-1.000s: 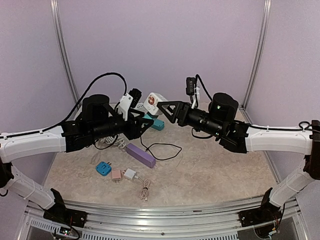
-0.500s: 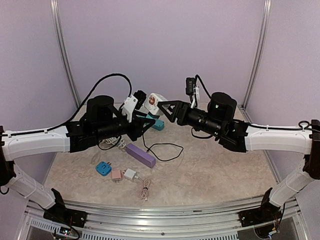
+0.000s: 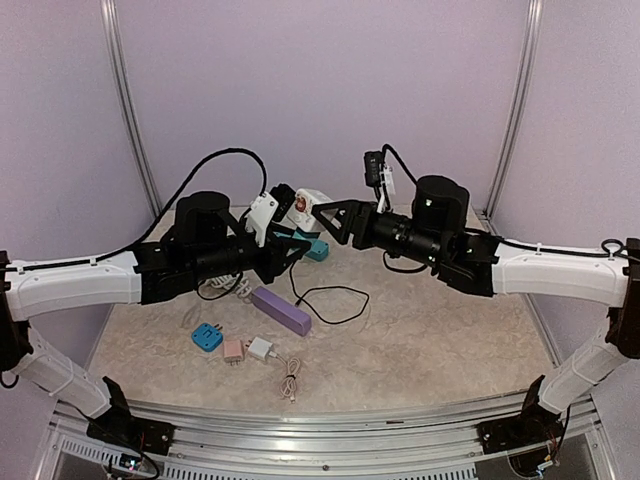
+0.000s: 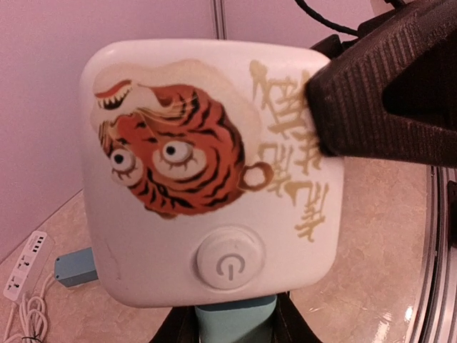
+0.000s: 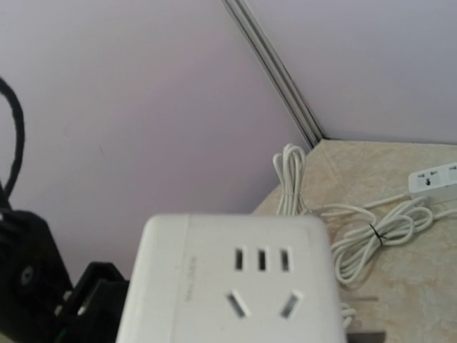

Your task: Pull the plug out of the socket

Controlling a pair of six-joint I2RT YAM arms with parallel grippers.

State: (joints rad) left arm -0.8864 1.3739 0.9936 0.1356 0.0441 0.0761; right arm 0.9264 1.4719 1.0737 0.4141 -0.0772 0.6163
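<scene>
Since a second ago, narrowed the left pincer (image 3: 293, 240). Now closes it on a teal plug (image 4: 235, 323), with the dark fingers tight against both sides. Finds that plug seated in the bottom face of a white cube socket with a tiger print (image 4: 207, 171), directly ahead of the left pincer. Holds the cube aloft in the right pincer, one ribbed black finger (image 4: 385, 93) pressed on the edge beside the gold lettering. Shows a round power button just beyond the left pincer and the tiger face farther out. From the right wrist, shows a cube face with slot holes close before that pincer.

Below the left pincer, on the beige marbled worktop (image 3: 440, 340): a lilac rectangular block (image 3: 281, 309); nearer the arm bases, a small blue adapter (image 3: 207, 336), a pink one (image 3: 233, 349) and a white charger (image 3: 260, 348). Past the right pincer, by the far wall: a white power strip (image 5: 434, 180) with a coiled white cable (image 5: 371, 236).
</scene>
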